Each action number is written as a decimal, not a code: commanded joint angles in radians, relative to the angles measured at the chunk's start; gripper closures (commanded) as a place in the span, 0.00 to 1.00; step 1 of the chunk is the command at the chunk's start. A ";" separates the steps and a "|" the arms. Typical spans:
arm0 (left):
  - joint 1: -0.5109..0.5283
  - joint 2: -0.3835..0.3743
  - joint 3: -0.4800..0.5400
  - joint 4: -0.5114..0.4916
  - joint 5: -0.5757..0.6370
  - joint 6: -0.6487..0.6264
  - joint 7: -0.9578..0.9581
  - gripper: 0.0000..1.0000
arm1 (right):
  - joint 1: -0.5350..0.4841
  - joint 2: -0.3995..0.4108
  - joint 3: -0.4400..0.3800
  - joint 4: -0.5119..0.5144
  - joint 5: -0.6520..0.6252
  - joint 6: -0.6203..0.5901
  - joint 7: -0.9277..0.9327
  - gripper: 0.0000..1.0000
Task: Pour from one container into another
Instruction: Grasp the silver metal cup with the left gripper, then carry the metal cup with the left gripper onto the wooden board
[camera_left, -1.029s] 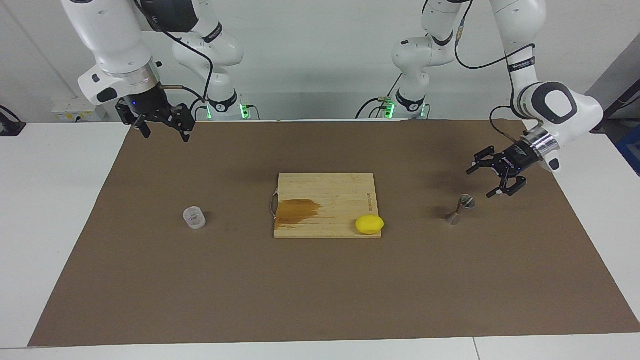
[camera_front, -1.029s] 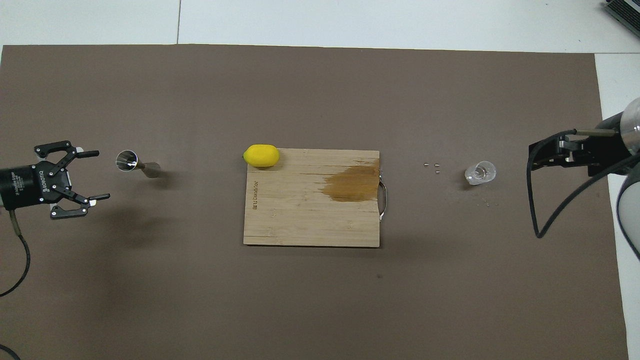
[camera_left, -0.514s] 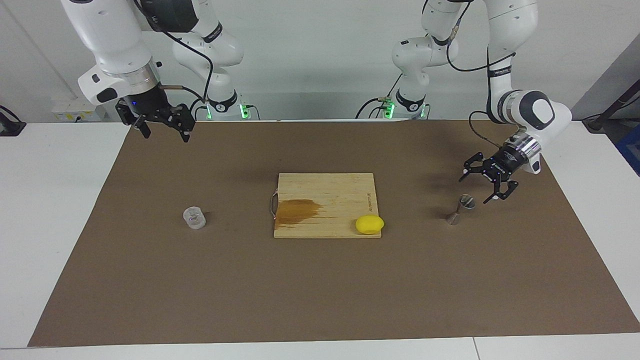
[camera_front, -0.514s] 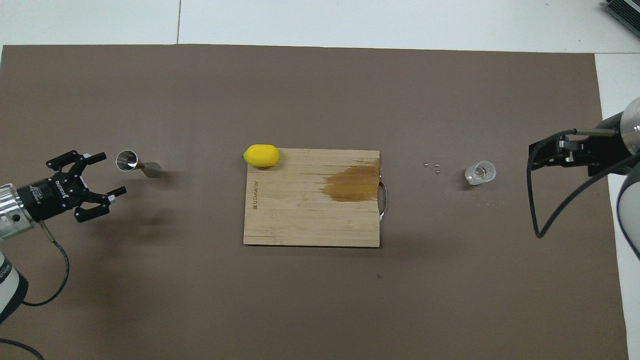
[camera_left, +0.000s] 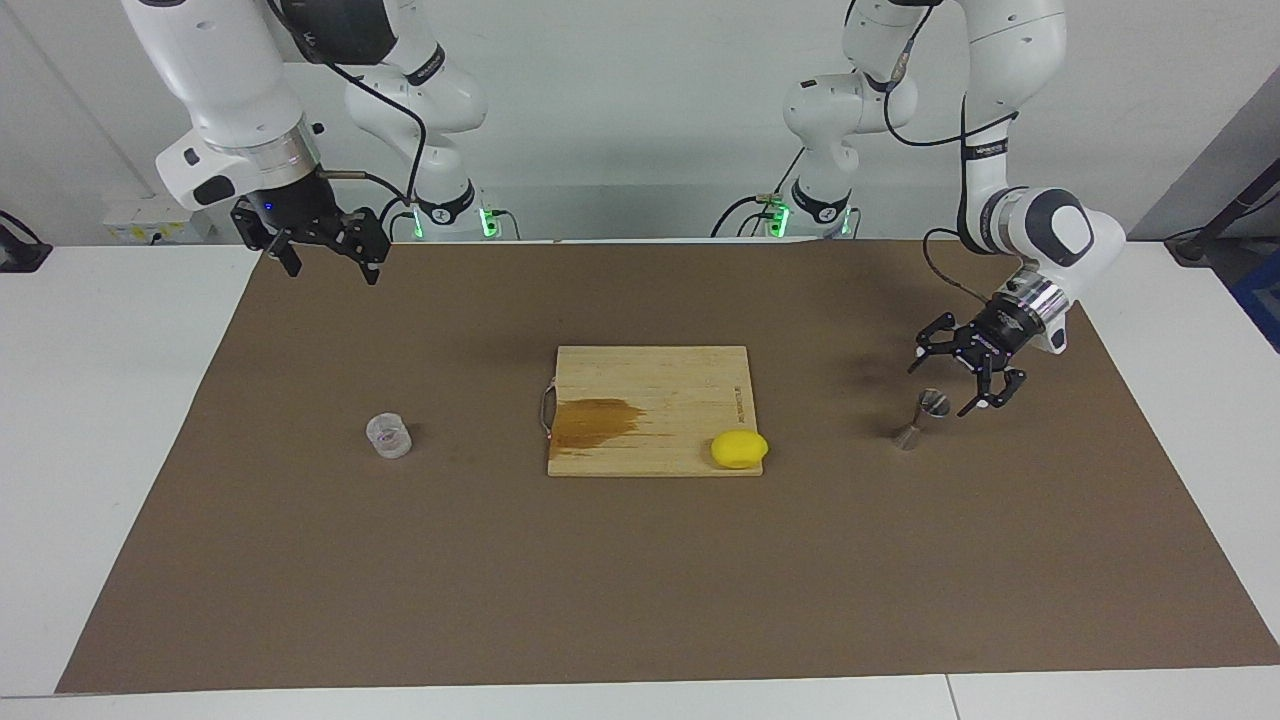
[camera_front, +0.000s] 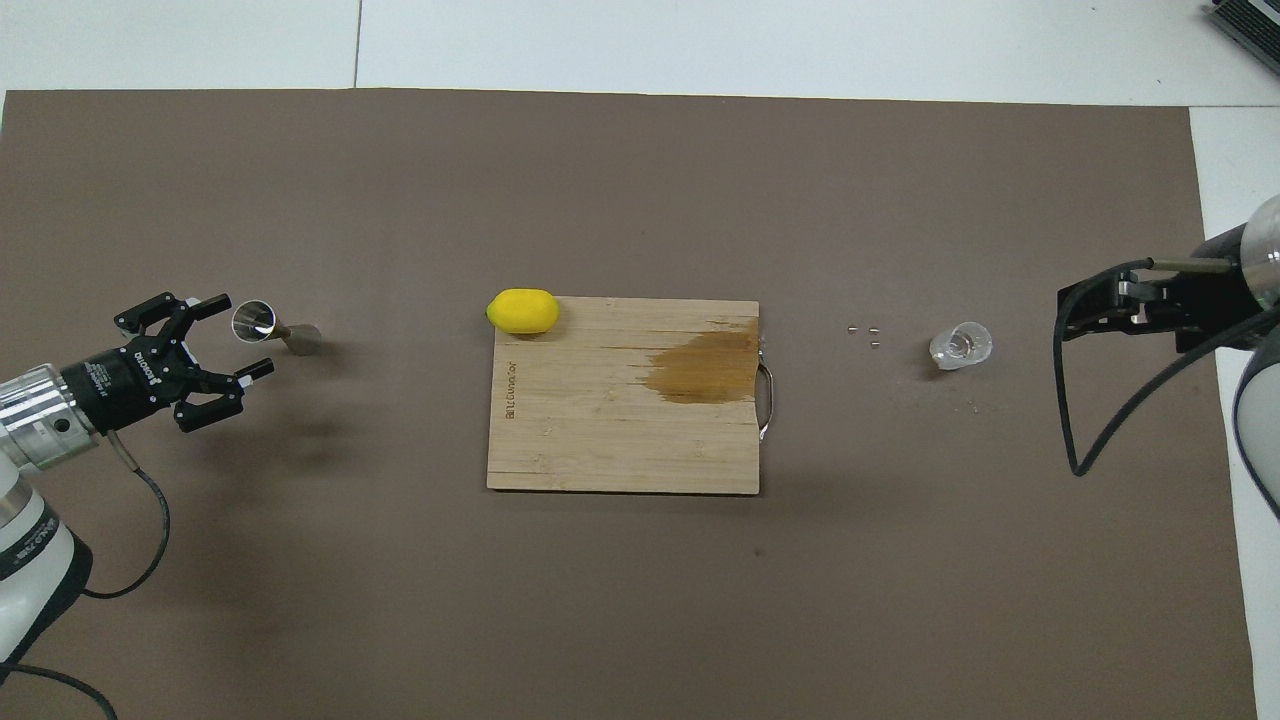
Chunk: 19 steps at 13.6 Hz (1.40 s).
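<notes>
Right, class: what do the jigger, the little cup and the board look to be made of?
Jigger: probably polished metal, silvery with a mirror-bright bowl. Cup: apparently clear plastic, since the mat shows through it. Cutting board: seemingly bamboo or wood, pale with visible grain and a dark stain.

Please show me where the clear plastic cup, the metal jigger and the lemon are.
clear plastic cup (camera_left: 388, 437), facing view, on its side wall.
metal jigger (camera_left: 921, 418), facing view, on its narrow waist.
lemon (camera_front: 522, 310), overhead view, on its middle.
</notes>
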<state>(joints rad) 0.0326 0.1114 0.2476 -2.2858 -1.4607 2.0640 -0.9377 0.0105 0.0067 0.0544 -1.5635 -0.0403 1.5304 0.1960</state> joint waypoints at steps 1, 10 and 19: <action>-0.020 -0.001 0.005 -0.011 -0.042 0.031 -0.001 0.00 | -0.011 -0.014 0.005 -0.007 -0.001 -0.018 -0.020 0.00; -0.030 0.019 0.005 -0.004 -0.082 0.039 0.005 0.12 | -0.011 -0.014 0.005 -0.007 -0.003 -0.016 -0.018 0.00; -0.030 0.017 0.005 -0.001 -0.081 0.016 0.001 1.00 | -0.011 -0.022 0.004 -0.007 -0.001 -0.021 -0.026 0.00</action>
<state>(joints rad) 0.0177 0.1279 0.2468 -2.2856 -1.5190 2.0836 -0.9376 0.0103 0.0061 0.0543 -1.5635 -0.0403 1.5292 0.1960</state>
